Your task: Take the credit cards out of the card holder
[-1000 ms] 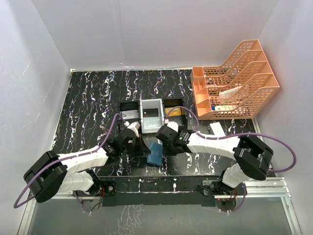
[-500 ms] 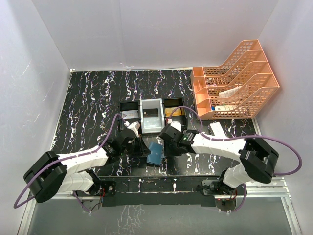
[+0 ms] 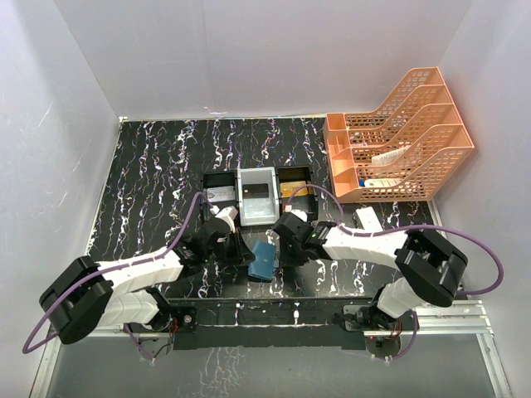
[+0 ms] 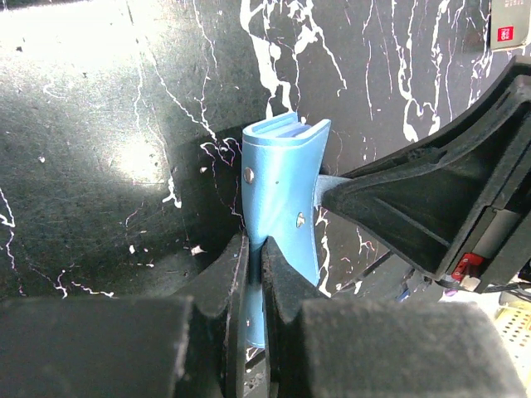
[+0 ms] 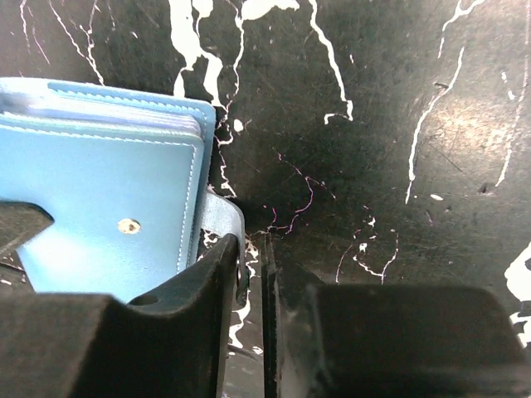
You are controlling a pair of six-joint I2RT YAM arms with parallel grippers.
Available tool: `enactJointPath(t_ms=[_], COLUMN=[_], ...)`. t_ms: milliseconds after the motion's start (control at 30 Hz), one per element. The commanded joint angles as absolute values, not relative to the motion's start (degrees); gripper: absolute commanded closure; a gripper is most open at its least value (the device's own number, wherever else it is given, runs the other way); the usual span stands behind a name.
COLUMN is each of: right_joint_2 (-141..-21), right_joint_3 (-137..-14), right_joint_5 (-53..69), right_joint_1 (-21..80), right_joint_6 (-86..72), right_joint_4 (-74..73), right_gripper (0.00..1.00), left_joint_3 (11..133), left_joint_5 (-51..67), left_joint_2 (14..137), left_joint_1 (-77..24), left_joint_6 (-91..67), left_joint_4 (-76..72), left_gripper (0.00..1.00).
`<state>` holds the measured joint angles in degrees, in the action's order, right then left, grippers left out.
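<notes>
While the small blue folding card holder [image 3: 264, 259] lies on the black marbled table [image 3: 158, 182], the left gripper [image 4: 254, 249] clamps its edge and the right gripper [image 5: 253, 249], nearly closed, meets its snap tab [image 5: 222, 217], grip unclear.

The blue card holder [image 3: 264, 259] sits lower centre in the top view, folded, its snap tab [image 5: 222, 217] undone. Just above lie 3 in a row: silver-grey credit card [image 3: 220, 196], dark credit card [image 3: 259, 191], gold-tan credit card [image 3: 296, 190].
</notes>
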<state>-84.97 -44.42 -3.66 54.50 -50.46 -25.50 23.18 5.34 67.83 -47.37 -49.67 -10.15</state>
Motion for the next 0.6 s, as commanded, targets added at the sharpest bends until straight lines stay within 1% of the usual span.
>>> enactJointPath(t_ms=[0,33,100,233,367,400,567], right_joint_2=[-83.33,-82.95,-81.88,-79.49,-78.01,-77.64,-73.7], right_joint_3=[-42.62,-42.14,-41.89,-43.87,-46.91,-47.41,-48.65], right_joint_5=[-2.29,-1.89,-1.33,-2.84,-1.47,-0.99,2.35], right_joint_1=[54.19,53.96,53.62,53.27,53.14,53.15,53.16], right_joint_6=[-50.58,-50.62,-50.31,-49.37,-46.55,-46.08,-44.52], right_joint_4=[-21.72,-21.14,-19.72,-19.17,-19.74,-19.91,-17.59], right_gripper=[0.87,0.9,1.0,1.0,1.0,1.0,1.0], left_joint_3=[24.36,24.53,24.97,25.59,26.5,26.8,28.38], left_joint_5=[3.19,2.78,1.82,-1.25,-4.85,-5.95,-9.2], left_joint_2=[66.12,66.03,65.72,62.45,58.05,56.98,52.11], left_joint_1=[-47.06,-47.1,-47.09,-47.11,-47.05,-47.11,-47.05], left_joint_6=[-48.34,-48.31,-48.17,-47.93,-47.65,-47.41,-46.85], left_joint_4=[-7.36,-6.44,-5.01,-1.4,3.35,4.4,8.47], left_gripper=[1.0,0.92,0.7,0.39,0.24,0.19,0.17])
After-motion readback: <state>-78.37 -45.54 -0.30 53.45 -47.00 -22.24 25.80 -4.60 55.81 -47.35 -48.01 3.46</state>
